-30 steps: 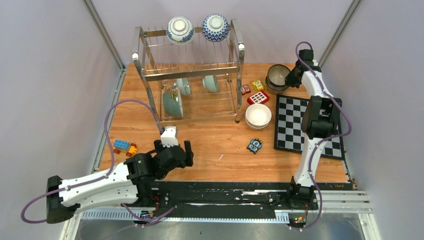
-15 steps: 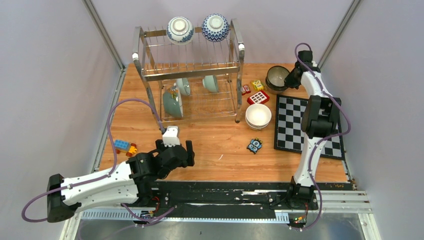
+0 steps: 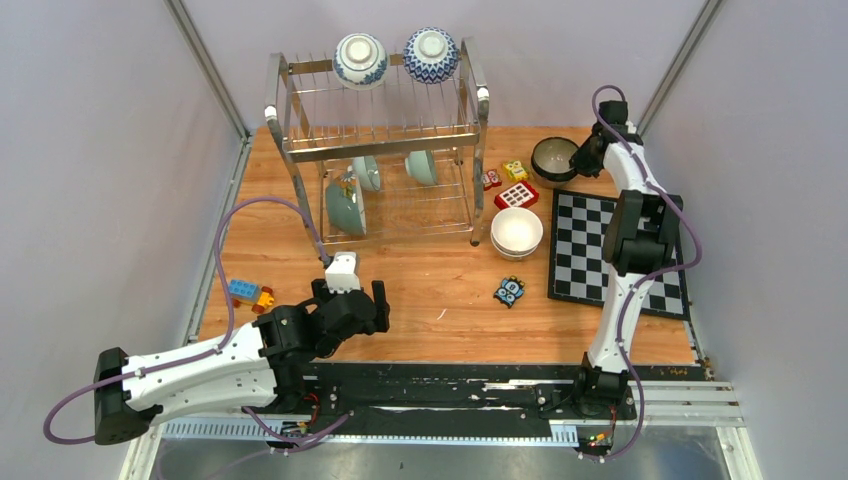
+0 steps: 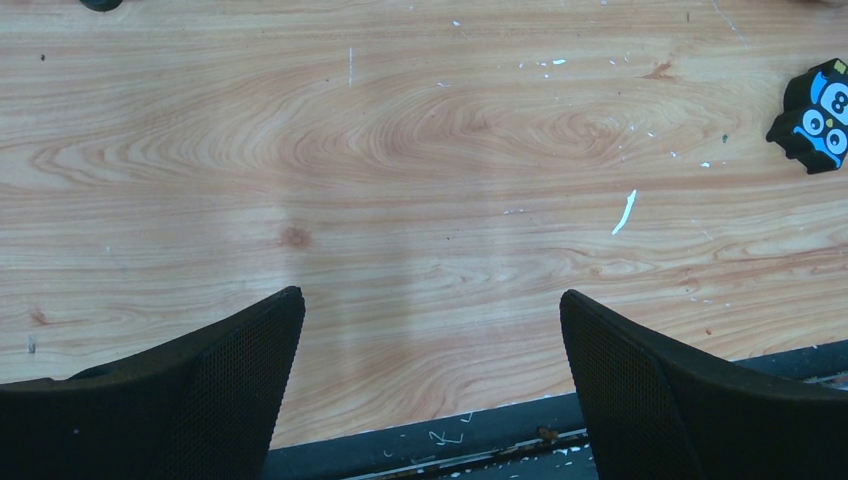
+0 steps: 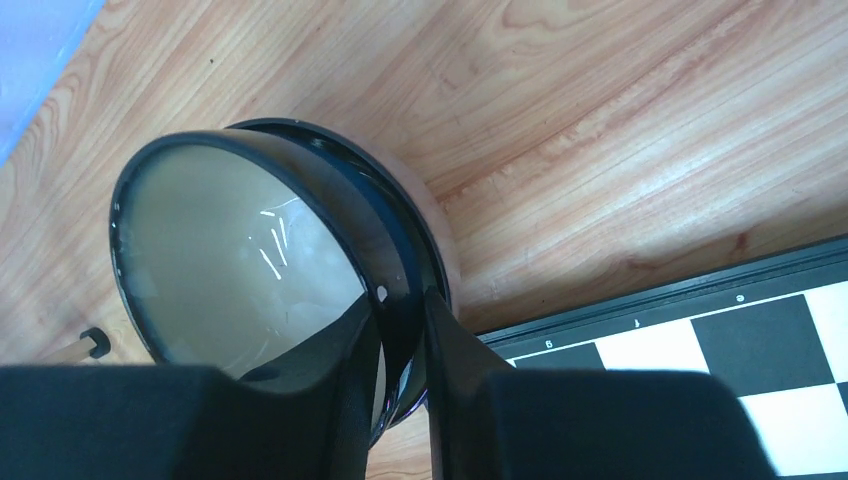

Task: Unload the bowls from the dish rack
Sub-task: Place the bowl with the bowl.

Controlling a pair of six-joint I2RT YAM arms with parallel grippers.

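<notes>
a black-and-blue owl toy block (image 4: 815,115) near the black-and-white chessboard (image 5: 750,345) bears what looks like a white 8. tiny white marks on that board's border cannot be read.

The right hand (image 5: 400,302) grips the rim of a dark bowl (image 5: 230,240)
One finger inside, one outside; the bowl tilts over the wooden worktop (image 5: 600,150), near the chessboard (image 5: 700,340).
</notes>
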